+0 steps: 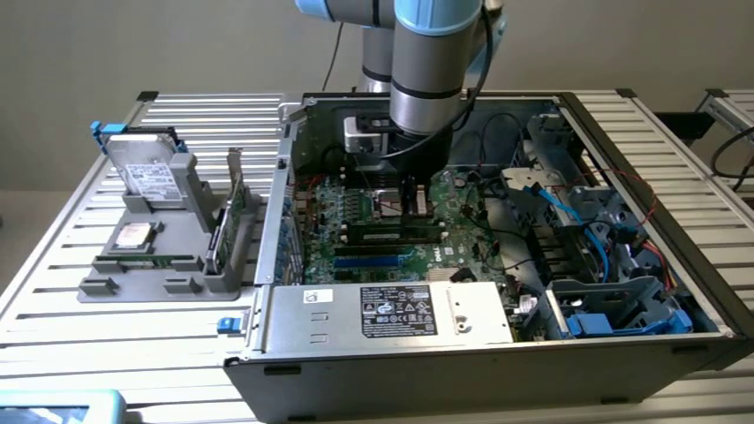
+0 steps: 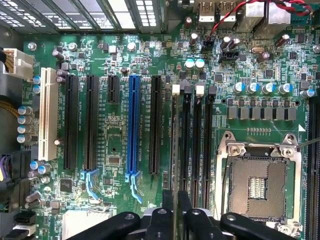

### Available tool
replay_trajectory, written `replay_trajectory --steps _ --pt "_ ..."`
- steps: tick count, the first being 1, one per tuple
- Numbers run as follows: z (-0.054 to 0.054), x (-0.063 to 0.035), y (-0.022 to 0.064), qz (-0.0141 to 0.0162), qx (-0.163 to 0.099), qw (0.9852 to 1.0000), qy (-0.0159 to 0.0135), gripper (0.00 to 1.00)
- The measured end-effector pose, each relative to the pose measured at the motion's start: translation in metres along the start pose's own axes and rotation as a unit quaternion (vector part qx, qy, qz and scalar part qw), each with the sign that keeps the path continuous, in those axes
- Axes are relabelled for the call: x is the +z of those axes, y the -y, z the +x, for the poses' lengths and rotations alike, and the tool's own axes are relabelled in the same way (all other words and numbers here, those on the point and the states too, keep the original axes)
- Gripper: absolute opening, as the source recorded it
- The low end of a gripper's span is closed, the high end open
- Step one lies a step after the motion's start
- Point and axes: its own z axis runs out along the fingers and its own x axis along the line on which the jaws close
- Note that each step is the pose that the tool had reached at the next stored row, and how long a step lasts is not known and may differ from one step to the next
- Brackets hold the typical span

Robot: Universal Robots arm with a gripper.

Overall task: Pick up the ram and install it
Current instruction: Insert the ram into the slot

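The ram [image 2: 175, 145] stands edge-on in a long black memory slot beside the CPU socket [image 2: 255, 185]; in the exterior view the ram [image 1: 395, 235] is a dark green stick set upright on the motherboard [image 1: 353, 216] inside the open computer case. My gripper [image 1: 410, 205] reaches straight down into the case over the stick. In the wrist view my gripper [image 2: 176, 210] has its two black fingers close against either side of the stick's top edge, slightly open around it.
Black and blue expansion slots [image 2: 132, 130] lie beside the memory slots. The power supply [image 1: 395, 309] fills the case's near side, and blue and black cables [image 1: 566, 221] crowd the exterior view's right. A grey fixture [image 1: 106, 287] on the left holds a hard drive [image 1: 147, 172] and an upright green card [image 1: 242, 208].
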Motion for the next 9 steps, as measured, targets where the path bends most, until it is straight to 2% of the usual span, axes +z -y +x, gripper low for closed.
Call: replay_trajectory --steps 9 --pt "0.001 -0.0154 0.002 0.0 0.0 1.0 -0.0002 0.22"
